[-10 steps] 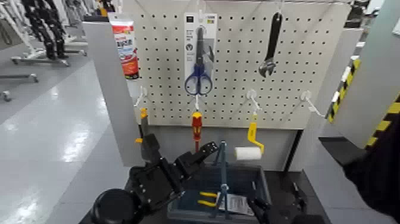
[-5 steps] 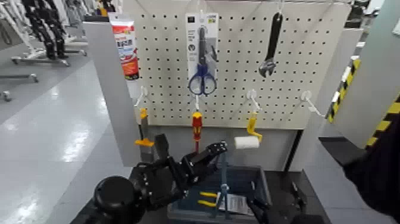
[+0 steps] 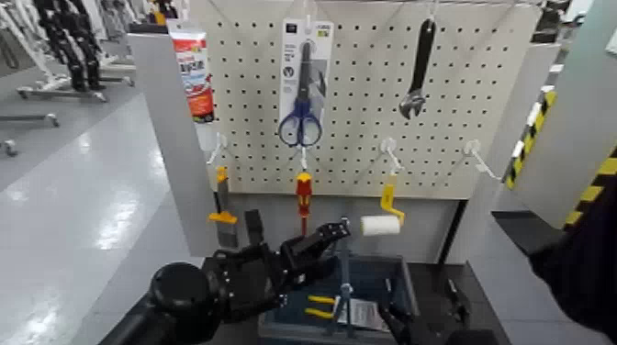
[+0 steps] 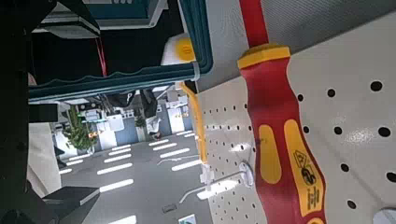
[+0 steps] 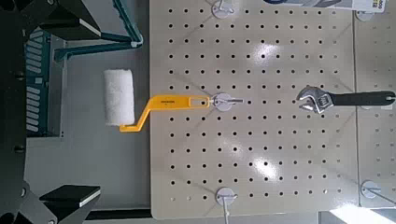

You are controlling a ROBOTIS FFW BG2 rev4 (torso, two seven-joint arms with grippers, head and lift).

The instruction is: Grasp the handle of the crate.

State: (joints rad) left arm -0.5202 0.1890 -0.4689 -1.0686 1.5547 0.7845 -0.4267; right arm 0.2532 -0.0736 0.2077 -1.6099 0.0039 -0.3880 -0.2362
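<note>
Left gripper (image 3: pixel 332 240): raised over the crate's left part, its dark fingers reaching toward the upright handle; jaws look parted, one finger tip just beside the bar near its top. Whether it touches the bar cannot be told.

Handle (image 3: pixel 344 261): thin blue-grey bar standing upright over the crate's middle, seen nearly edge-on in the head view. In the right wrist view it shows as a teal frame (image 5: pixel 98 37) at the corner.

Crate (image 3: pixel 404 280): dark grey-blue basket low in the head view, just below the pegboard, part hidden by the left arm. Inside lie yellow-handled pliers (image 3: pixel 320 306) and a white card (image 3: pixel 369 316).

Right gripper (image 3: pixel 413 323): low at the crate's right near corner, dark — whether its jaws are open or shut cannot be told.

Pegboard (image 3: pixel 367 101): white, perforated, upright behind the crate.

On the pegboard: blue scissors in a pack (image 3: pixel 301 83); black adjustable wrench (image 3: pixel 418 69); red-yellow screwdriver (image 3: pixel 303 200), also close up in the left wrist view (image 4: pixel 280 121); paint roller with a yellow handle (image 3: pixel 383 220), also in the right wrist view (image 5: pixel 131 98).

Left of the board: a red-white tube (image 3: pixel 193 78) on a grey post — below it a yellow-handled scraper (image 3: pixel 221 206).
</note>
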